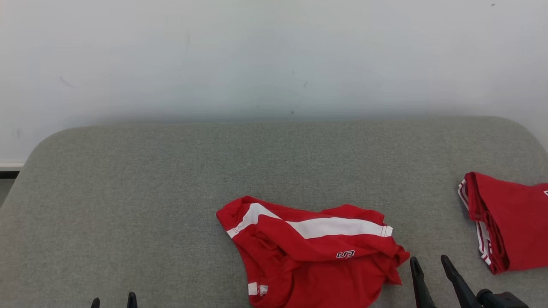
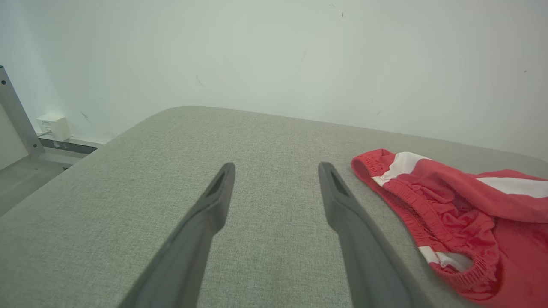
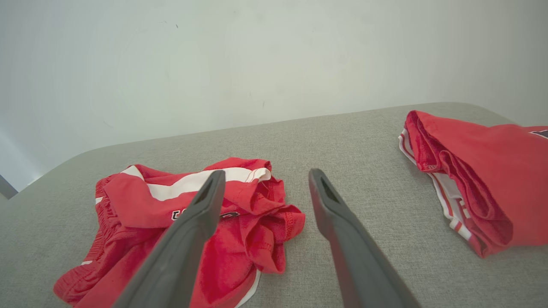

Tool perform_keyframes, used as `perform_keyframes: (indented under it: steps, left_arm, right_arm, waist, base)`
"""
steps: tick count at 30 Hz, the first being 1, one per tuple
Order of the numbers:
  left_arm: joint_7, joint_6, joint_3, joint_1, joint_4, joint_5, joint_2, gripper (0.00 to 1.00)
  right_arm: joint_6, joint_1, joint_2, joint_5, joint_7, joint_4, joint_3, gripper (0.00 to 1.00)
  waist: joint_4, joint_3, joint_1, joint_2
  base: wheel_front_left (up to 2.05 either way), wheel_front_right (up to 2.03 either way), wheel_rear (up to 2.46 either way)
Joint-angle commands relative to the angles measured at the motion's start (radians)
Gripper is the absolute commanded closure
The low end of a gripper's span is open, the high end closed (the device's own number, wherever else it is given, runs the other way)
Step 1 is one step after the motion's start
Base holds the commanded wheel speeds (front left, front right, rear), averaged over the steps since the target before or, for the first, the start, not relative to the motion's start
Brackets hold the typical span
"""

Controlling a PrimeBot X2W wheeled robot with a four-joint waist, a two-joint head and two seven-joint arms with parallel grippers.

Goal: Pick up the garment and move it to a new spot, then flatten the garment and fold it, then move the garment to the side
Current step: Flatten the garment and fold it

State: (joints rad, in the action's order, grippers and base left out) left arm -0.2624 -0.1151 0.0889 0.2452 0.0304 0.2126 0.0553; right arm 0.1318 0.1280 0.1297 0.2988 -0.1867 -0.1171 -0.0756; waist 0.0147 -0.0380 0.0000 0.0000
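A crumpled red garment point(image 1: 308, 252) with a white stripe and a small white logo lies on the grey cushioned surface point(image 1: 171, 179), near its front edge and a little right of centre. The garment point(image 2: 462, 214) lies to the right of the fingers in the left wrist view, and the garment point(image 3: 180, 222) sits at lower left in the right wrist view. My left gripper point(image 1: 113, 302) shows just its fingertips at the bottom left, open over bare fabric point(image 2: 274, 171). My right gripper point(image 1: 429, 260) stands open just right of the garment's edge, nothing between its fingers point(image 3: 265, 175).
A second red garment point(image 1: 505, 222), folded, with white trim, lies at the right edge of the surface point(image 3: 479, 175). A pale wall point(image 1: 274, 55) rises behind the surface. Past the left end are a metal post point(image 2: 17, 115) and a small white box point(image 2: 52, 126) low on the wall.
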Motion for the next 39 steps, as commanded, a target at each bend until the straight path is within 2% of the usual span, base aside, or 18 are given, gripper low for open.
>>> perform_keyframes:
  steps: [1, 17, 23, 26, 29, 32, 39]
  left_arm:
    - [-0.003, -0.006, 0.003, -0.008, 0.004, -0.010, -0.003, 0.00]
    - [-0.003, -0.015, -0.010, -0.021, 0.011, 0.010, -0.006, 0.00]
    - [-0.003, -0.012, -0.054, -0.057, 0.086, 0.062, -0.006, 0.00]
    - [-0.002, -0.007, -0.106, -0.119, 0.169, 0.094, -0.006, 0.00]
    - [0.031, -0.002, -0.147, -0.224, 0.244, 0.129, -0.005, 0.00]
    - [0.107, 0.007, -0.186, -0.318, 0.327, 0.182, -0.005, 0.00]
    - [0.291, 0.062, -0.263, -0.493, 0.466, 0.330, -0.004, 0.00]
  right_arm:
    - [-0.003, 0.003, -0.003, 0.002, -0.006, -0.002, -0.002, 0.00]
    - [-0.003, -0.006, -0.014, 0.002, -0.013, -0.014, -0.011, 0.00]
    - [-0.003, -0.016, -0.013, 0.005, -0.014, -0.014, -0.017, 0.00]
    - [-0.003, -0.029, -0.010, 0.005, -0.007, -0.014, -0.024, 0.00]
    - [-0.003, -0.063, -0.002, 0.009, 0.016, -0.024, -0.055, 0.00]
    - [-0.003, -0.122, 0.006, 0.022, 0.058, -0.048, -0.079, 0.00]
    - [-0.003, -0.297, 0.020, 0.046, 0.223, -0.138, -0.127, 0.00]
  waist:
    - [-0.001, 0.001, 0.0000, 0.0000]
    - [-0.008, -0.002, 0.0000, 0.0000]
    - [-0.014, 0.002, 0.0000, 0.0000]
    - [-0.020, 0.011, 0.0000, 0.0000]
    - [-0.037, 0.026, 0.0000, 0.0000]
    - [-0.057, 0.041, 0.0000, 0.0000]
    - [-0.104, 0.087, 0.0000, 0.0000]
  base:
    - [0.00, 0.00, 0.00]
    - [0.00, 0.00, 0.00]
    - [0.00, 0.00, 0.00]
    - [0.00, 0.00, 0.00]
    - [0.00, 0.00, 0.00]
    - [0.00, 0.00, 0.00]
    - [0.00, 0.00, 0.00]
